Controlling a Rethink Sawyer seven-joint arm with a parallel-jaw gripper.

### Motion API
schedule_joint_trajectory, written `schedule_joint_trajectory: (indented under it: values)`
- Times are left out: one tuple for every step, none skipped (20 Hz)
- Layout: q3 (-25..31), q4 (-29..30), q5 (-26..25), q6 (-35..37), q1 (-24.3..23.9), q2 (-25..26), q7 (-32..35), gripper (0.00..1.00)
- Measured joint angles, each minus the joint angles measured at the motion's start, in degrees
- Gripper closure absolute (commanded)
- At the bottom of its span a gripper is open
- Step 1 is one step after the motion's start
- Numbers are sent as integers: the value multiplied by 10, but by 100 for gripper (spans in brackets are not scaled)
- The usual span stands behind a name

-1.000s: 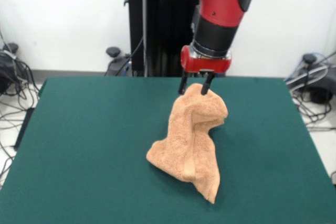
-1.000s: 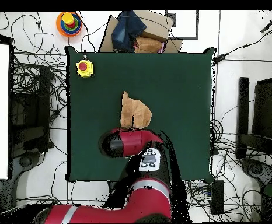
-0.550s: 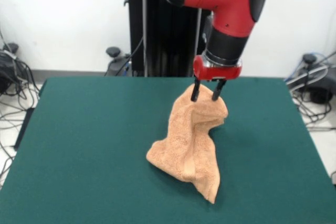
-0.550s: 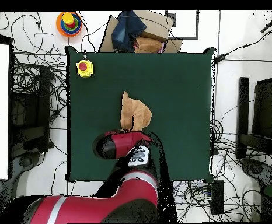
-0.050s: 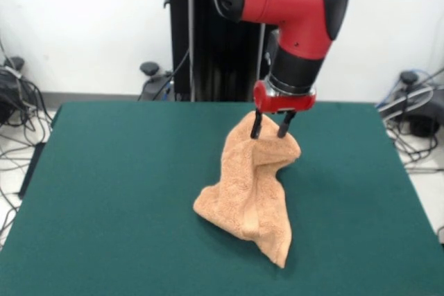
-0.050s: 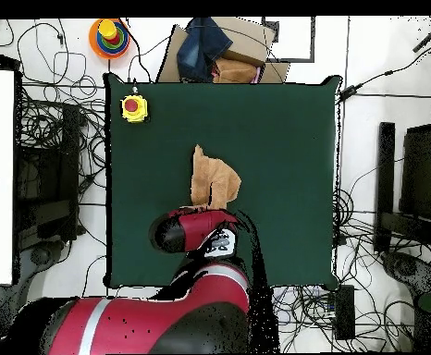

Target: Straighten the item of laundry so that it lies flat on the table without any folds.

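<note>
Towel (image 5: pixel 251 181) sits bunched and folded near the middle of the green table (image 5: pixel 118 185), its peak raised toward the far edge. Gripper (image 5: pixel 270 128) hangs right at that peak, fingers (image 5: pixel 256 127) spread apart and touching the cloth's top, not clamped. Yellow box with red button (image 6: pixel 133 108) sits at one table corner.

I see my gripper (image 5: pixel 270 130) spread open at the top of the crumpled towel (image 5: pixel 251 184), which rises in a peak off the green table (image 5: pixel 111 192).
</note>
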Motion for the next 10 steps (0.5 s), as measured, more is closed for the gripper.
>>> schedule_joint_trajectory:
  values:
    - [0,0,0,-1,-1,1,0,0]
    - [0,0,0,-2,-1,1,0,0]
    - [0,0,0,-3,-2,1,0,0]
    - [0,0,0,-4,-2,1,0,0]
    - [0,0,0,-5,-3,1,0,0]
    - [0,0,0,-6,-4,2,0,0]
    - [0,0,0,-7,-4,2,0,0]
    - [0,0,0,-9,-5,1,0,0]
    - [0,0,0,-11,-5,2,0,0]
    - [0,0,0,-12,-5,2,0,0]
